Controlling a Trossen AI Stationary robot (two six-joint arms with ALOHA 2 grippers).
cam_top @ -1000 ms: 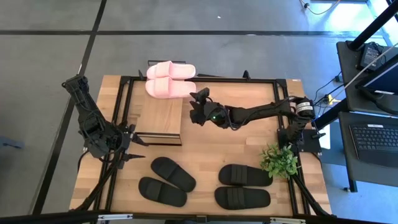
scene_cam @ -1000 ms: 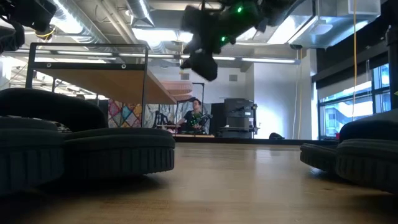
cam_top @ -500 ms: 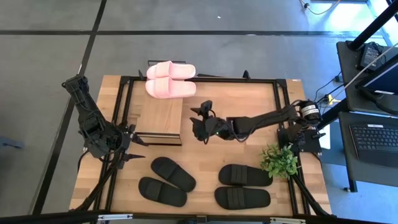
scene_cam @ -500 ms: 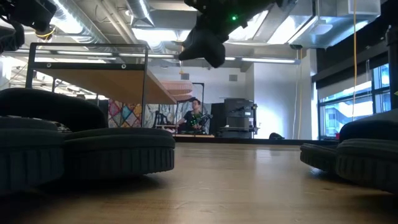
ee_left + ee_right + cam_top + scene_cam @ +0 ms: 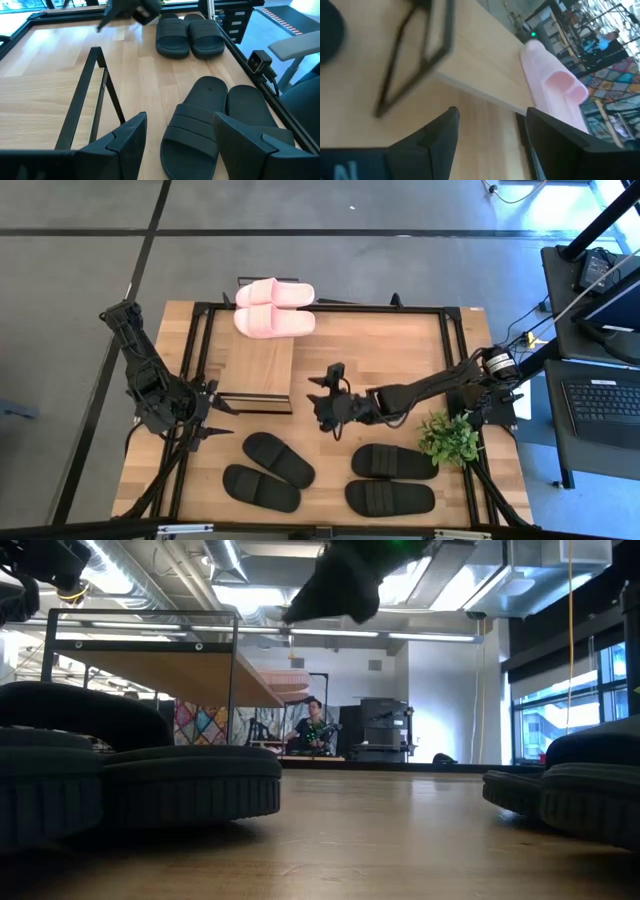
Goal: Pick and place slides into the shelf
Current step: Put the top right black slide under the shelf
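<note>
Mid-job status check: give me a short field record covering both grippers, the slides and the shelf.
right gripper: jaws open, empty, above bare table between shelf and black slides
left gripper: jaws open, empty, waiting at the shelf's near-left corner
light pink pair of slides: on the light-wood-topped shelf, at its far end
left matte black pair: on table
right matte black pair: on table

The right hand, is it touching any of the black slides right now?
Apart. In the high view the open right hand hangs over bare table, clear of the black slides.
</note>
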